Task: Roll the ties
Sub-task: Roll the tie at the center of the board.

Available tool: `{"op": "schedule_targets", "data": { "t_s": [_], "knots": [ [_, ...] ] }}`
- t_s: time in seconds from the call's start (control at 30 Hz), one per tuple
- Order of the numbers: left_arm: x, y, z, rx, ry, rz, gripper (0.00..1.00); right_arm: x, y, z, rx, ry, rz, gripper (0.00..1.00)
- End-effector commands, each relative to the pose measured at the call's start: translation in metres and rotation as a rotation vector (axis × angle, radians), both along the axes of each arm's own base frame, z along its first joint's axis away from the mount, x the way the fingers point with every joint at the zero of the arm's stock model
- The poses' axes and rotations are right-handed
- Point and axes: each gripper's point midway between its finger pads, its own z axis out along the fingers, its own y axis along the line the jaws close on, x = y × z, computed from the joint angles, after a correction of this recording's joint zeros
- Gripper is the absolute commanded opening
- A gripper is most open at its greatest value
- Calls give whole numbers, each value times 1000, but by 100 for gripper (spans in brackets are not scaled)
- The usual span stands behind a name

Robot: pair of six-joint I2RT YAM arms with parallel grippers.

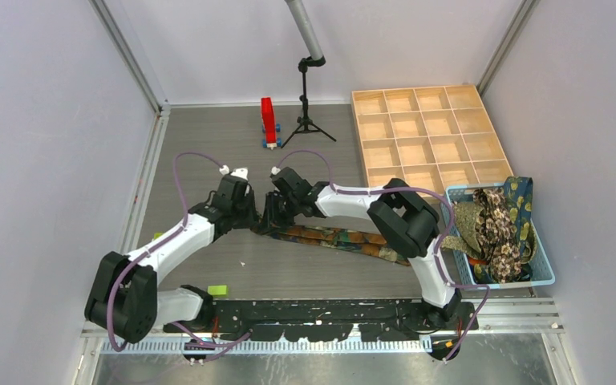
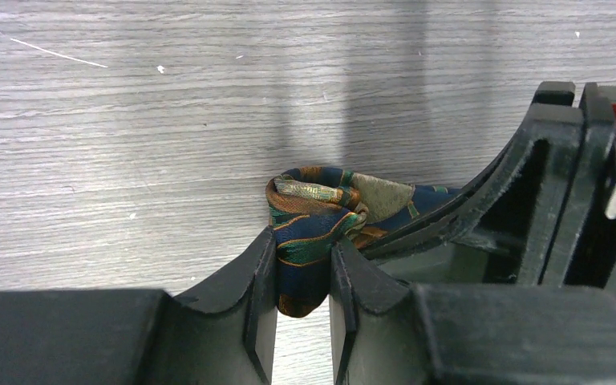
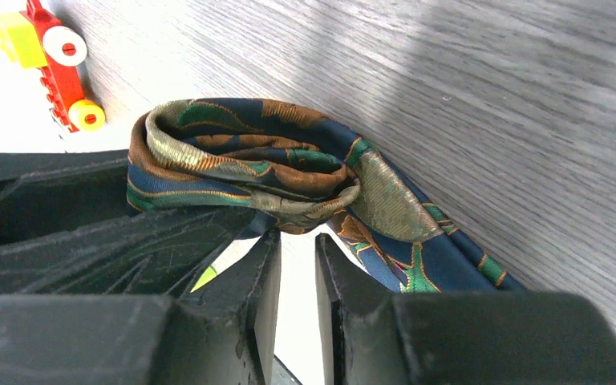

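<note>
A navy tie [image 1: 345,241] with orange, green and gold pattern lies flat on the grey table, its left end rolled up where my two grippers meet. My left gripper [image 1: 257,215] is shut on the rolled end [image 2: 321,200], with fabric pinched between its fingers [image 2: 303,261]. My right gripper [image 1: 275,213] faces it from the right. Its jaws stand nearly closed at the edge of the roll [image 3: 249,160], with fabric at the fingertips [image 3: 297,237]. The unrolled length runs right towards the basket. More patterned ties [image 1: 493,228] lie heaped in the light blue basket [image 1: 544,273].
A wooden tray of compartments [image 1: 425,132] stands at the back right, just behind the basket. A red toy [image 1: 268,122] and a black tripod [image 1: 305,120] stand at the back centre; another toy shows in the right wrist view [image 3: 48,48]. A green tag [image 1: 217,289] lies near the front.
</note>
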Motion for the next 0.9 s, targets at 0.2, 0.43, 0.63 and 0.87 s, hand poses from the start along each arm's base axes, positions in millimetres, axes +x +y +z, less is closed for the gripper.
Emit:
{"op": "schedule_targets", "data": {
  "t_s": [0.2, 0.43, 0.63, 0.87],
  "knots": [
    [14, 4, 36, 133, -145, -2, 13, 27, 30, 24, 77, -52, -4, 25],
    [17, 2, 37, 237, -162, -25, 13, 41, 23, 25, 74, -57, -12, 23],
    [22, -8, 29, 316, -161, -41, 13, 38, -8, 25, 45, -56, -27, 24],
    [25, -16, 18, 434, -176, -59, 13, 30, -49, 35, 20, -74, -53, 23]
  ]
}}
